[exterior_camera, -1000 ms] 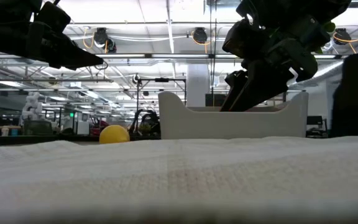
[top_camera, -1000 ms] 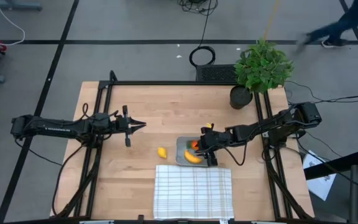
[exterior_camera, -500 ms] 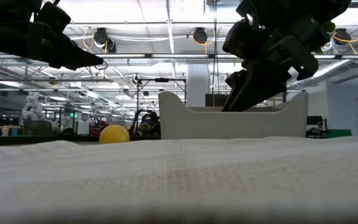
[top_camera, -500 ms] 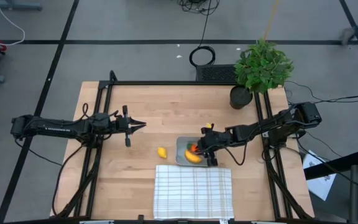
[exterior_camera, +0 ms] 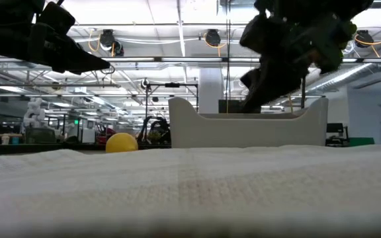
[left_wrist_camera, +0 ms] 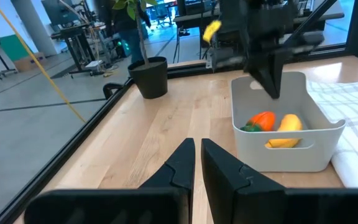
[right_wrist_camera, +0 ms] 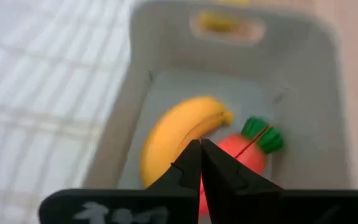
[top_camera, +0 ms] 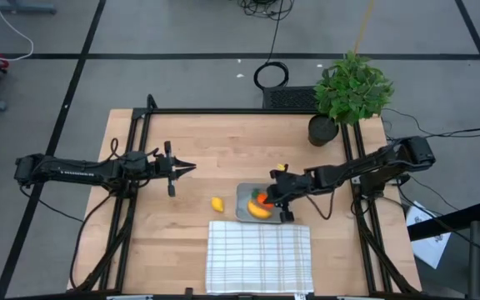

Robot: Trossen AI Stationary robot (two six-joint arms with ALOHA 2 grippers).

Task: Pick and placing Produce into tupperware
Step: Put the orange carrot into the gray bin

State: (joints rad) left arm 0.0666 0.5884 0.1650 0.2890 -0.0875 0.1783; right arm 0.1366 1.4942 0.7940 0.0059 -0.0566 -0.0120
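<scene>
The grey tupperware (top_camera: 242, 202) stands on the wooden table, right of its middle. In it lie the yellow banana (right_wrist_camera: 179, 134) and the orange carrot (right_wrist_camera: 247, 149) with its green top. The small round yellow fruit (top_camera: 217, 203) rests on the table just left of the tub. My right gripper (right_wrist_camera: 199, 152) hangs shut above the tub's inside, over the banana and carrot and clear of them in the left wrist view (left_wrist_camera: 272, 90). My left gripper (top_camera: 192, 167) waits shut over the table's left part, pointing toward the tub.
A white grid-patterned cloth (top_camera: 258, 257) lies at the near edge, right in front of the tub. A leafy potted plant (top_camera: 350, 92) stands at the far right corner. Black frame rails run along the table's left and right sides.
My right gripper has shut its fingers above the tub with nothing between them. The carrot and banana lie in the tub as before.
</scene>
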